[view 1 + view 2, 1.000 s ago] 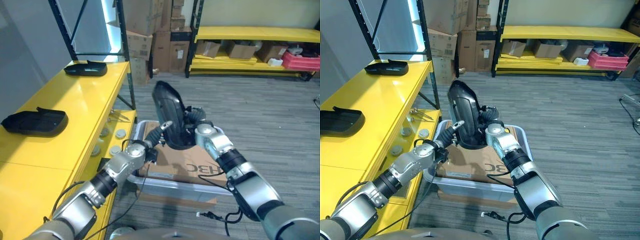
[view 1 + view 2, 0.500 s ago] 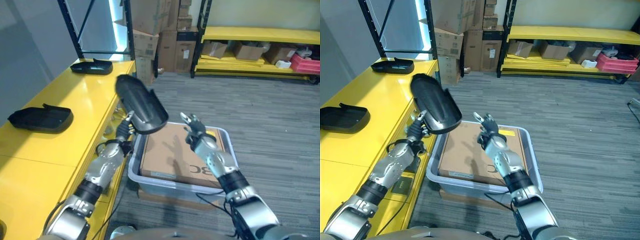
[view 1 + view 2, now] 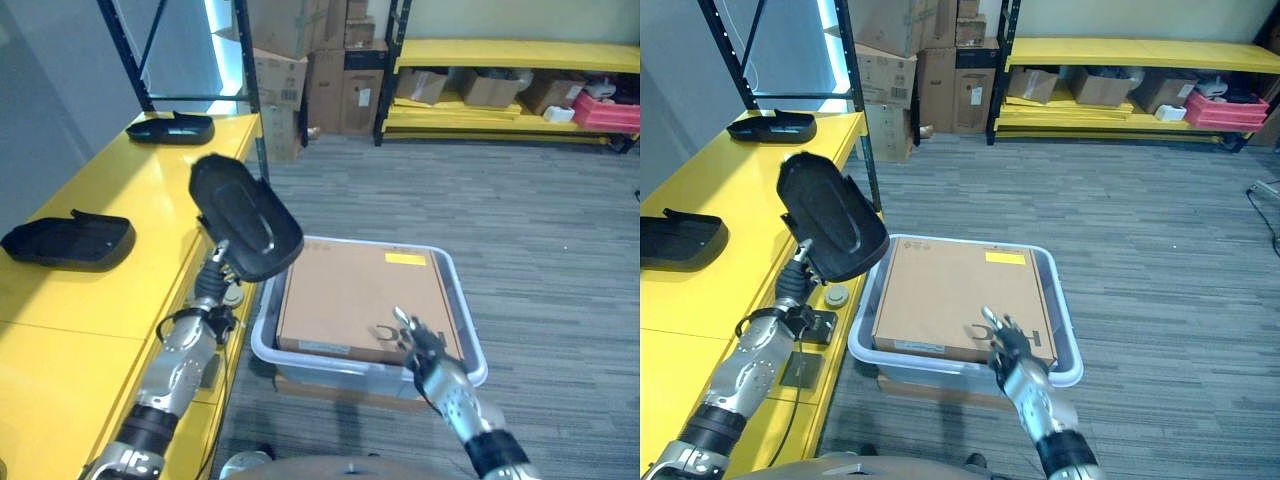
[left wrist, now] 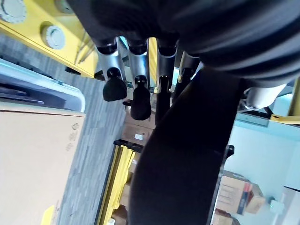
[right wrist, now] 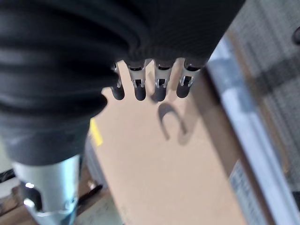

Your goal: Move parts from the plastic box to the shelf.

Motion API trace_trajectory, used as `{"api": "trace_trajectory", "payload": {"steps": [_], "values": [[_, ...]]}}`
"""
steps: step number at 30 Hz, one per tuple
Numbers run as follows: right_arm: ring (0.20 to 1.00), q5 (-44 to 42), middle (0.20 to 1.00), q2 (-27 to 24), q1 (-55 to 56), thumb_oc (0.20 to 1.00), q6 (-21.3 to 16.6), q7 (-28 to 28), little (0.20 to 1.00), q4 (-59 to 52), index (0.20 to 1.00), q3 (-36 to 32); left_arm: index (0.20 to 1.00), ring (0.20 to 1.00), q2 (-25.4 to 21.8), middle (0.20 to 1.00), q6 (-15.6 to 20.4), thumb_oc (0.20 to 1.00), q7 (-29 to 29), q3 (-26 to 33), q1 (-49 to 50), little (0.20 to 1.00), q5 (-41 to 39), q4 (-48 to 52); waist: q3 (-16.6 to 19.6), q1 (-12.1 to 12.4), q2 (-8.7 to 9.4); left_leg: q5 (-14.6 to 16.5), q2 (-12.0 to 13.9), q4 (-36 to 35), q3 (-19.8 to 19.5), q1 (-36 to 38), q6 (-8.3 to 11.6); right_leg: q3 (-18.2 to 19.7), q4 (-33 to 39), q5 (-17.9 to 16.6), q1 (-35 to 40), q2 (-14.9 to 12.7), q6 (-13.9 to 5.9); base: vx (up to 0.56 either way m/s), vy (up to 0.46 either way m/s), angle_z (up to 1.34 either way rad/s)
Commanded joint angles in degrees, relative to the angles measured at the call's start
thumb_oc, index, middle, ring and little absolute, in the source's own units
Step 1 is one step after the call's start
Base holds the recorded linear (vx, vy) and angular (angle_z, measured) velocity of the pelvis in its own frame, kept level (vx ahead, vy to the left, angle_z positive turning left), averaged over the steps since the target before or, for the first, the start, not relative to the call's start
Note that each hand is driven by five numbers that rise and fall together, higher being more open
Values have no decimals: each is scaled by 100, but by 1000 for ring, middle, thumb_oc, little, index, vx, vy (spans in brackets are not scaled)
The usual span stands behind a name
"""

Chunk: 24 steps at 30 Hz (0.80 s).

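I count three black parts: one raised part (image 3: 245, 217) in my left hand (image 3: 214, 281), a near part (image 3: 68, 243) lying on the yellow shelf (image 3: 140, 200), and a far part (image 3: 171, 129) toward the shelf's back end. There is one grey plastic box (image 3: 1060, 345) on the floor, with one flat cardboard carton (image 3: 960, 298) lying in it. Two hands count: the left one, and my right hand (image 3: 1012, 352) over the box's near edge. On the shelf's lower ledge I see at least three round discs (image 3: 232, 296), partly hidden. Cardboard cartons (image 3: 300, 60) stand stacked by the far wall; I cannot count them surely.
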State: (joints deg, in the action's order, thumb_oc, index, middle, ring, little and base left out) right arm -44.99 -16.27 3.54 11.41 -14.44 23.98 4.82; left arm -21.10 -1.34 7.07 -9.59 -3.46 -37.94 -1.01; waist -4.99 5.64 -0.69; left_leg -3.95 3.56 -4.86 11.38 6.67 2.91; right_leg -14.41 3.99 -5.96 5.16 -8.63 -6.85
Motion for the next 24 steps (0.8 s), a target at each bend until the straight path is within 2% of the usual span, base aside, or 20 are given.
{"api": "trace_trajectory", "payload": {"steps": [1,3,5,8,10,12,13,16,18,19,20,22,24], "values": [[1000,-161,1000,51,-282,1000,-417,398,1000,-20,1000,-115,200,200,-264,200,775,200,-195,283,-550,200,75,145,102,86,-28,177,-134,68,-334,-317,-203,-247,-832,550,-122,-517,-507,-12,-64,0],[1000,-74,1000,92,-221,1000,-484,424,1000,140,1000,-89,200,200,-332,200,750,200,-301,395,-528,200,-13,249,96,114,-36,168,-153,61,-404,-364,-215,-234,-847,567,-155,-494,-507,-5,-103,0],[1000,-267,1000,139,-143,1000,-662,403,1000,256,1000,-70,200,200,-475,200,791,200,-441,455,-502,200,73,375,86,114,-40,179,-160,86,-561,-427,-273,-75,-1167,608,-314,-457,-509,-3,-138,5],[1000,-262,1000,94,36,1000,-866,379,1000,219,1000,-66,200,200,-574,200,992,200,-601,428,-566,200,62,548,66,-48,-66,132,-61,104,-792,-497,-264,277,-1482,936,-459,-196,-332,-20,-182,21],[1000,-236,1000,27,121,1000,-906,408,1000,241,1000,-38,200,200,-533,200,1144,200,-475,410,-661,200,-25,662,32,-80,-48,41,55,210,-941,-672,-102,294,-1346,1034,-456,18,-173,-77,-292,55],[1000,-148,1000,-30,136,1000,-908,487,1000,285,1000,-27,200,200,-501,200,1227,200,-406,430,-681,200,-7,717,10,-71,-37,-19,146,268,-993,-751,-15,249,-1267,1016,-422,73,-133,-66,-309,74],[1000,-93,1000,-161,137,1000,-870,566,1000,282,1000,-36,200,200,-420,200,1266,200,-300,499,-670,200,89,928,-83,-29,-2,-155,332,395,-1099,-927,161,167,-1154,972,-376,208,-52,-81,-327,52],[1000,-36,1000,-303,108,1000,-753,539,1000,173,1000,-19,200,200,-421,200,1337,200,-187,607,-599,200,323,1106,-183,35,7,-384,545,413,-1127,-1104,326,49,-1037,924,-289,323,5,-72,-301,38],[1000,-19,1000,-366,158,1000,-708,490,1000,112,1000,-60,200,200,-439,200,1413,200,-139,725,-528,200,338,1202,-226,37,2,-521,658,416,-971,-1266,407,-91,-888,879,-207,391,33,-83,-246,34],[1000,-69,1000,-387,296,1000,-708,493,1000,55,1000,-125,200,200,-508,200,1390,200,-193,875,-485,200,166,1283,-233,-8,-4,-678,783,415,-561,-1446,465,-320,-709,822,-131,427,47,-108,-242,61],[1000,-54,1000,-381,376,1000,-739,504,1000,36,1000,-151,200,200,-561,200,1396,200,-232,962,-457,200,100,1314,-225,-37,-1,-746,857,462,-346,-1548,490,-457,-631,783,-110,428,56,-106,-208,73],[1000,-80,1000,-390,430,1000,-755,544,1000,33,1000,-150,200,200,-648,200,1412,200,-170,1107,-404,200,153,1392,-225,-55,39,-707,920,657,-63,-1613,505,-698,-495,704,-75,393,83,-96,-106,128],[1000,4,1000,-389,409,1000,-669,612,1000,38,1000,-109,200,200,-701,200,1402,200,41,1218,-352,200,224,1489,-185,-25,73,-568,891,858,7,-1608,482,-829,-403,635,-106,357,104,-107,-54,93]]}}
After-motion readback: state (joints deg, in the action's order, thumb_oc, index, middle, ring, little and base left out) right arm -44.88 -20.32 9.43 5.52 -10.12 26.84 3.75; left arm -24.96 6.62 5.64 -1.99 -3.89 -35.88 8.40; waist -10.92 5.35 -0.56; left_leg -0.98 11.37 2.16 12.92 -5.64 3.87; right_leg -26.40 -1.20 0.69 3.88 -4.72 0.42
